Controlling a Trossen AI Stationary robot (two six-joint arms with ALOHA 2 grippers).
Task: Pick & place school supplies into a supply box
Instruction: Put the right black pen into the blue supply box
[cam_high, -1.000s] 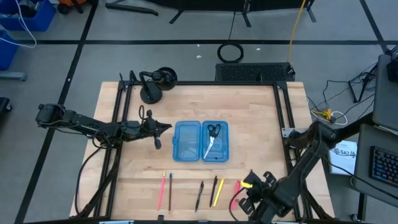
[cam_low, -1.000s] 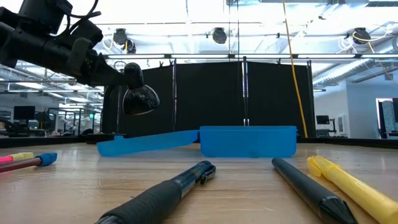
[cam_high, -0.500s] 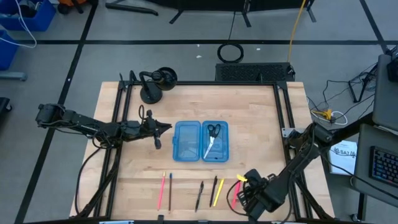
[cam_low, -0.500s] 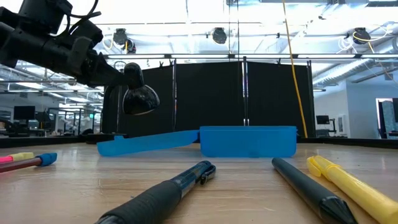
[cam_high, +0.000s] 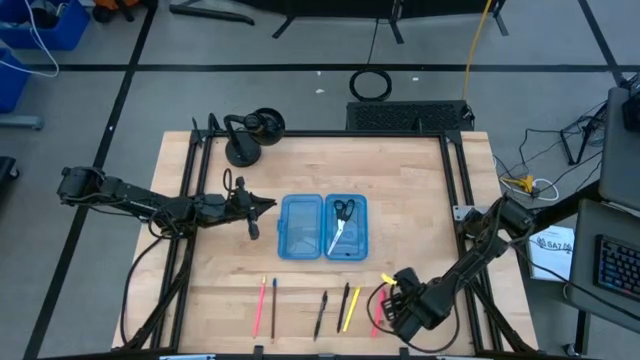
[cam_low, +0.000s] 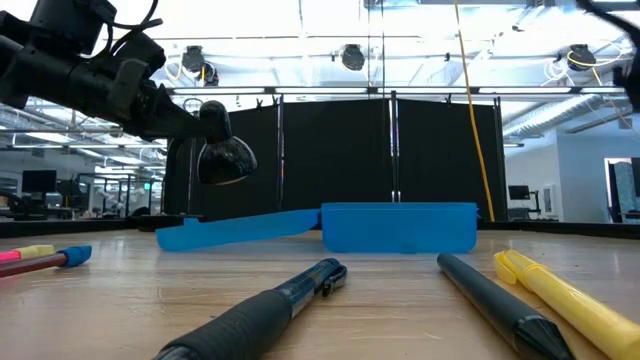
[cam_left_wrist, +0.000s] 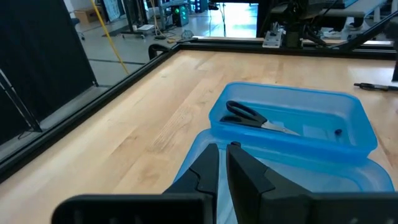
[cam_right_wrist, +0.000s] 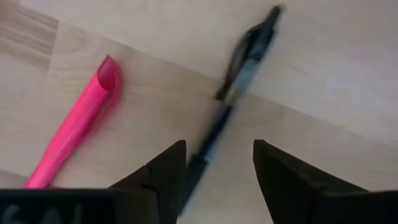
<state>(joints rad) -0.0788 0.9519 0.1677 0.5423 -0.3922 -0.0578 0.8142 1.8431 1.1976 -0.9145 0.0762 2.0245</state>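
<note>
Supply box lying open mid-table, right gripper spread over the row of pens.

High view: the supply box sits at the table centre, scissors in its 3 o'clock half; pens line the 6 o'clock edge; the left gripper waits at the box's 9 o'clock; the right gripper hangs at about 5 o'clock over the pink marker. A desk lamp stands at 11 o'clock.
Low view: the box's lid half lies flat, a black pen and a yellow marker nearest.
Left wrist view: its fingers nearly pinched together, holding nothing, aimed at the scissors in the box.
Right wrist view: fingers about half open, straddling a dark pen, pink marker beside it.
</note>
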